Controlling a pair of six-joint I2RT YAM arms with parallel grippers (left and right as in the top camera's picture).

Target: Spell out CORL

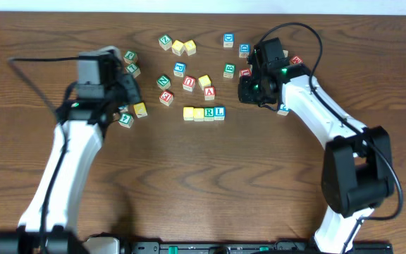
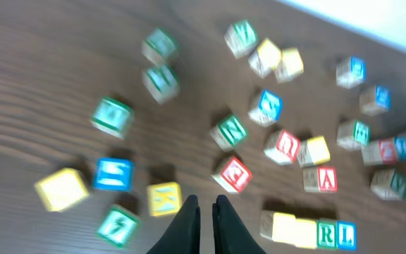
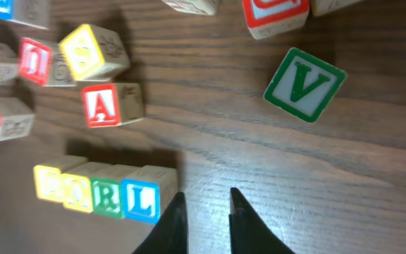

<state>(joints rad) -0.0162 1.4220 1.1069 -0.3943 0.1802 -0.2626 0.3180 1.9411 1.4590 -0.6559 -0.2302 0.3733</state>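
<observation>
Four letter blocks stand side by side in a row (image 1: 204, 113) at the table's middle. In the right wrist view they read yellow C (image 3: 48, 182), yellow O (image 3: 78, 189), green R (image 3: 108, 194) and blue L (image 3: 141, 197). The row also shows in the left wrist view (image 2: 307, 231), blurred. My right gripper (image 3: 206, 201) is open and empty, just right of the L block, above bare table; the overhead view shows it at the right (image 1: 247, 90). My left gripper (image 2: 205, 201) is shut and empty, above loose blocks left of the row (image 1: 134, 92).
Several loose letter blocks lie scattered behind and beside the row, among them a red A (image 3: 104, 104), a green V (image 3: 304, 83) and a yellow block (image 2: 163, 198) by the left fingers. More blocks sit under the left arm (image 1: 125, 120).
</observation>
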